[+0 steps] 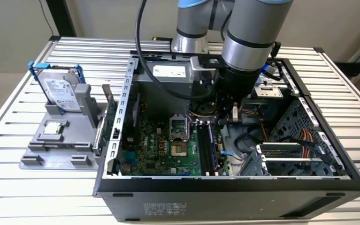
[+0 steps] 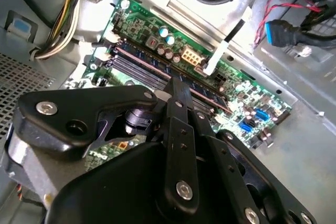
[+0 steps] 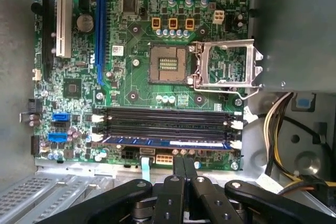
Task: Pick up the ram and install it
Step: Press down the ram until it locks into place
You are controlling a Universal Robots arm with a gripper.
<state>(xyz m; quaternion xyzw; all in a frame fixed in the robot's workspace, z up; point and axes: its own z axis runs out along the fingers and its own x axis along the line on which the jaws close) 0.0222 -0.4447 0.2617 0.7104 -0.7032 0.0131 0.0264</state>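
Observation:
The ram (image 3: 168, 142) is a long blue-green stick lying in the memory slot nearest the motherboard's edge, between white end latches (image 3: 236, 144). In the exterior view the ram (image 1: 209, 145) runs along the board inside the open computer case. My gripper (image 3: 184, 162) hovers just over this slot with its two black fingers pressed together and nothing between them. In the second wrist view the gripper (image 2: 177, 83) points down at the ram (image 2: 142, 56); I cannot tell whether the tip touches it. In the exterior view the gripper (image 1: 224, 119) reaches down into the case.
Beside the ram lie empty black memory slots (image 3: 168, 121) and the open CPU socket (image 3: 167, 64) with its raised metal frame (image 3: 226, 66). Cable bundles (image 3: 278, 124) and the case walls (image 1: 129, 93) crowd the arm. A grey holder (image 1: 54, 140) with a hard drive (image 1: 61, 91) stands at the exterior view's left.

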